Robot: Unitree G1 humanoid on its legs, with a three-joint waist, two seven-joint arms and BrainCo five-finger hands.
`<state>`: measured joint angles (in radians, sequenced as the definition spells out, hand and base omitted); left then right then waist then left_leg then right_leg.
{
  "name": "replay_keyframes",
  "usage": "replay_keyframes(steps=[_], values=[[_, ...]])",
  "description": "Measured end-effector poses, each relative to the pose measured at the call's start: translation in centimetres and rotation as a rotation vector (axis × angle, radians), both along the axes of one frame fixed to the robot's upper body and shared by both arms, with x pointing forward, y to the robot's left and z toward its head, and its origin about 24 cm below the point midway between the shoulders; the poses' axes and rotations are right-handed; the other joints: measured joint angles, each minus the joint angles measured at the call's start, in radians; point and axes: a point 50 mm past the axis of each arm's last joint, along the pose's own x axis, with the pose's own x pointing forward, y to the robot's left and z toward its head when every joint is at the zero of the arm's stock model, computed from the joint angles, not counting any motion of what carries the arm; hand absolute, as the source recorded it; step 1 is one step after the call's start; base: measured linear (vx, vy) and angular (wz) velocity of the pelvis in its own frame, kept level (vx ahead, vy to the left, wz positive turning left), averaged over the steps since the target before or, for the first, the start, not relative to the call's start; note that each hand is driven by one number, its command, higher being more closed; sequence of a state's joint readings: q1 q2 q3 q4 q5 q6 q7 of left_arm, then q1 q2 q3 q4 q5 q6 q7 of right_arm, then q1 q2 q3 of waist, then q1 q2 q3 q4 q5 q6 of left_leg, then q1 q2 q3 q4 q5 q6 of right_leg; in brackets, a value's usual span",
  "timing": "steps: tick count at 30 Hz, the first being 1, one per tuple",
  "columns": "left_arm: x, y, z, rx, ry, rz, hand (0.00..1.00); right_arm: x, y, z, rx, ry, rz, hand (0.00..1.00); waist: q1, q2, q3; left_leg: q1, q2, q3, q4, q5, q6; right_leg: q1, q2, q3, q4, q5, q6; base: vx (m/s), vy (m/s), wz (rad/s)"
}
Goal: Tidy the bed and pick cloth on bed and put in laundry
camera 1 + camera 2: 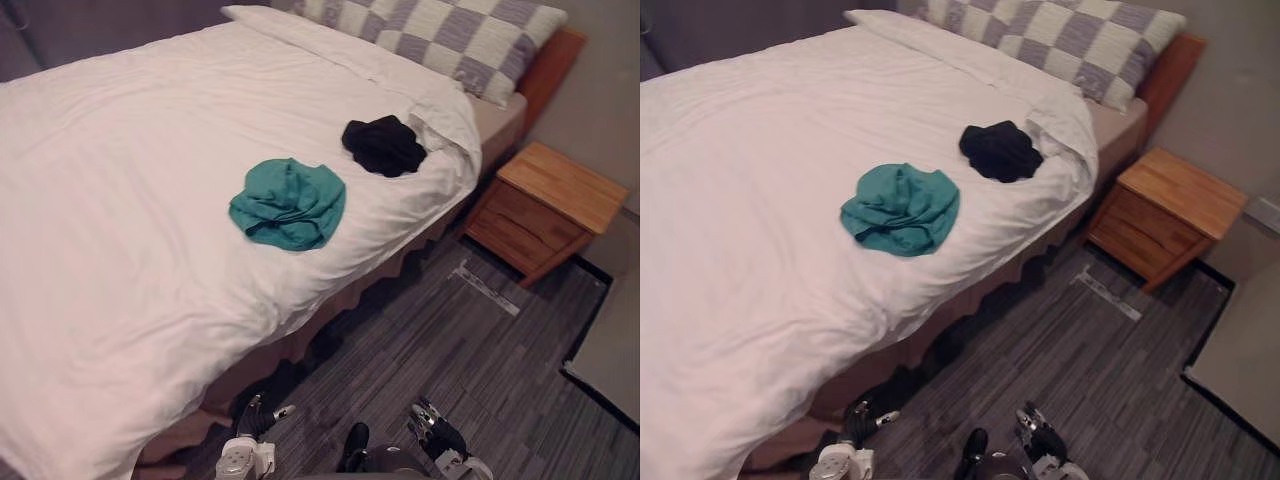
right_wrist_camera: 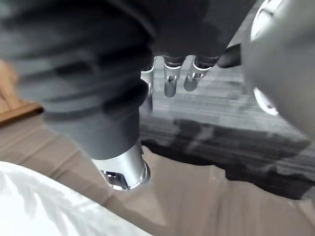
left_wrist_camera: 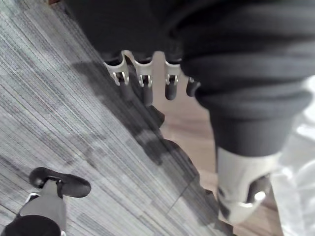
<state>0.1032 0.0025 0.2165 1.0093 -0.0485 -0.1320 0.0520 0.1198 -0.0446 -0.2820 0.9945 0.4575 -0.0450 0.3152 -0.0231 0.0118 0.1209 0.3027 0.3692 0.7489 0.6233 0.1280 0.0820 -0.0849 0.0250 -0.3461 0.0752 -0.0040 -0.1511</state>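
Note:
A crumpled teal cloth (image 1: 288,203) lies on the white bed sheet (image 1: 110,220) near the bed's near edge. A black cloth (image 1: 384,144) lies bunched farther up, by the folded-back corner of the sheet below the pillows. My left hand (image 1: 262,415) hangs low beside the bed over the floor, its fingers (image 3: 143,78) relaxed and holding nothing. My right hand (image 1: 432,420) hangs over the floor too, fingers (image 2: 170,78) straight and empty. Both hands are well short of the cloths.
A grey-and-white checked pillow (image 1: 440,35) rests at the head of the bed against a wooden headboard (image 1: 552,62). A wooden nightstand (image 1: 545,205) stands right of the bed. Grey plank floor (image 1: 450,340) runs alongside, with a grey wall (image 1: 610,350) at the right.

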Motion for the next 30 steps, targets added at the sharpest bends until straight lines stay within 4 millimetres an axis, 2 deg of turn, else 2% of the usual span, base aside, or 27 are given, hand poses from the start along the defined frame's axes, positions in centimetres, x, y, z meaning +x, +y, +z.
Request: replay_keyframes(steps=[1,2,4,5,7,11,12,13,15,18,19,20,22,23,24,26,27,28,29,30], values=[[-0.3,0.4,0.0,0.006,0.006,0.037,0.0,0.4,0.2,0.1,-0.032,0.002,0.051,0.0,0.022,-0.009,0.003,-0.116,-0.027,-0.203,0.165,-0.09,-0.034,-0.003,0.019,0.089,-0.005,0.0,-0.005,0.16,0.064,-2.57],[0.2,0.5,0.1,0.003,-0.007,0.063,0.0,1.4,-0.2,0.3,-0.076,-0.005,0.097,0.0,0.035,0.015,0.027,-0.256,-0.091,-0.391,0.294,-0.29,-0.086,0.001,0.053,0.203,-0.013,0.008,-0.019,0.14,0.109,-2.63],[0.5,0.9,0.3,0.012,-0.029,0.088,0.0,1.6,0.2,0.1,-0.088,0.012,0.15,0.0,0.047,0.003,0.036,-0.335,-0.14,-0.483,0.244,-0.384,-0.099,0.025,0.069,0.298,-0.02,0.02,-0.006,0.14,0.134,-2.16],[0.8,1.0,0.5,0.019,-0.05,0.081,0.0,1.5,0.5,0.1,-0.088,0.013,0.18,0.0,0.049,-0.009,0.046,-0.364,-0.143,-0.514,0.13,-0.412,-0.116,0.064,0.081,0.361,-0.046,0.019,0.009,0.16,0.137,-1.72],[1.3,0.8,0.7,0.014,-0.076,0.073,0.0,1.6,0.7,0.1,-0.09,0.007,0.2,0.0,0.051,-0.01,0.039,-0.392,-0.144,-0.555,-0.013,-0.418,-0.128,0.092,0.086,0.431,-0.055,0.006,0.028,0.17,0.204,-1.41],[3.6,-0.5,1.3,-0.029,-0.137,0.053,0.0,2.5,1.0,0.6,-0.13,-0.034,0.287,0.0,0.053,-0.003,0.043,-0.488,-0.193,-0.621,-0.212,-0.4,-0.139,0.083,0.055,0.532,-0.041,-0.014,0.059,0.19,0.284,-0.81],[4.2,-1.3,1.4,-0.055,-0.154,0.06,0.0,2.7,0.8,0.7,-0.156,-0.037,0.336,0.0,0.057,0.01,0.047,-0.477,-0.201,-0.614,-0.316,-0.291,-0.169,0.065,0.047,0.55,0.001,-0.052,0.109,0.19,0.349,-0.59],[4.2,-1.6,1.4,-0.065,-0.155,0.057,0.0,2.6,1.0,0.6,-0.164,-0.034,0.362,0.0,0.061,0.015,0.048,-0.46,-0.205,-0.578,-0.335,-0.242,-0.161,0.056,0.034,0.538,0.027,-0.079,0.123,0.23,0.346,-0.64],[4.5,-1.7,1.5,-0.072,-0.168,0.063,0.0,2.6,1.4,0.6,-0.176,-0.032,0.411,0.0,0.065,0.002,0.042,-0.455,-0.218,-0.538,-0.332,-0.263,-0.142,0.049,-0.008,0.46,0.103,-0.1,0.154,0.25,0.267,-0.38],[4.8,-1.6,1.6,-0.078,-0.182,0.078,0.0,2.9,2.7,0.5,-0.174,-0.029,0.415,0.0,0.086,-0.032,0.024,-0.423,-0.254,-0.481,-0.333,-0.297,-0.109,0.053,-0.061,0.404,0.177,-0.183,0.183,0.24,0.141,-0.41],[4.7,-1.8,1.5,-0.083,-0.176,0.076,0.0,3.2,3.0,0.6,-0.173,-0.037,0.409,0.0,0.089,-0.032,0.028,-0.391,-0.267,-0.461,-0.346,-0.314,-0.103,0.039,-0.076,0.397,0.241,-0.197,0.204,0.2,0.084,-0.4],[4.4,-2.1,1.3,-0.091,-0.161,0.075,0.0,3.7,2.8,0.9,-0.18,-0.062,0.394,0.0,0.086,-0.017,0.033,-0.341,-0.272,-0.451,-0.373,-0.341,-0.099,-0.024,-0.083,0.366,0.436,-0.204,0.215,0.12,0.065,-0.31],[4.1,-1.9,1.2,-0.08,-0.151,0.055,0.0,4.1,2.8,1.1,-0.178,-0.082,0.369,0.0,0.079,-0.028,0.038,-0.279,-0.29,-0.455,-0.389,-0.356,-0.1,-0.118,-0.127,0.302,0.691,-0.178,0.23,0.18,0.031,0.0],[4.1,-1.6,1.2,-0.066,-0.147,0.037,0.0,4.0,2.8,1.0,-0.174,-0.076,0.357,0.0,0.074,-0.035,0.043,-0.221,-0.296,-0.457,-0.4,-0.368,-0.1,-0.152,-0.158,0.262,0.798,-0.196,0.228,0.3,-0.041,0.22],[4.0,-1.2,1.1,-0.055,-0.141,0.038,0.0,3.8,2.5,0.9,-0.171,-0.061,0.333,0.0,0.074,-0.038,0.043,-0.18,-0.28,-0.466,-0.411,-0.38,-0.112,-0.159,-0.172,0.197,0.781,-0.236,0.211,0.26,-0.074,0.25],[3.7,-1.0,1.0,-0.05,-0.132,0.041,0.0,3.8,2.3,0.9,-0.17,-0.064,0.307,0.0,0.068,-0.031,0.045,-0.159,-0.25,-0.485,-0.42,-0.39,-0.129,-0.165,-0.173,0.129,0.659,-0.247,0.2,0.33,-0.179,0.28],[3.5,-0.9,0.9,-0.05,-0.122,0.051,0.0,4.2,1.7,1.1,-0.173,-0.073,0.26,0.0,0.067,-0.013,0.048,-0.141,-0.188,-0.493,-0.45,-0.399,-0.169,-0.196,-0.146,0.08,0.357,-0.167,0.185,0.55,-0.315,0.27],[3.4,-0.8,0.9,-0.05,-0.121,0.059,0.0,4.3,1.5,1.2,-0.175,-0.079,0.244,0.0,0.067,-0.006,0.054,-0.136,-0.162,-0.498,-0.453,-0.409,-0.199,-0.195,-0.132,0.09,0.182,-0.073,0.184,0.54,-0.308,0.18],[3.4,-0.5,0.9,-0.047,-0.123,0.076,0.0,4.2,1.8,1.1,-0.169,-0.076,0.234,0.0,0.068,-0.015,0.059,-0.123,-0.154,-0.498,-0.46,-0.417,-0.226,-0.178,-0.13,0.106,0.062,0.052,0.209,0.58,-0.349,-0.03],[3.1,-0.8,0.6,-0.066,-0.103,0.118,0.0,4.7,1.1,1.3,-0.197,-0.08,0.225,0.0,0.074,0.016,0.074,-0.084,-0.117,-0.499,-0.467,-0.419,-0.236,-0.144,-0.091,0.08,0.066,0.092,0.166,0.51,-0.324,0.03]])
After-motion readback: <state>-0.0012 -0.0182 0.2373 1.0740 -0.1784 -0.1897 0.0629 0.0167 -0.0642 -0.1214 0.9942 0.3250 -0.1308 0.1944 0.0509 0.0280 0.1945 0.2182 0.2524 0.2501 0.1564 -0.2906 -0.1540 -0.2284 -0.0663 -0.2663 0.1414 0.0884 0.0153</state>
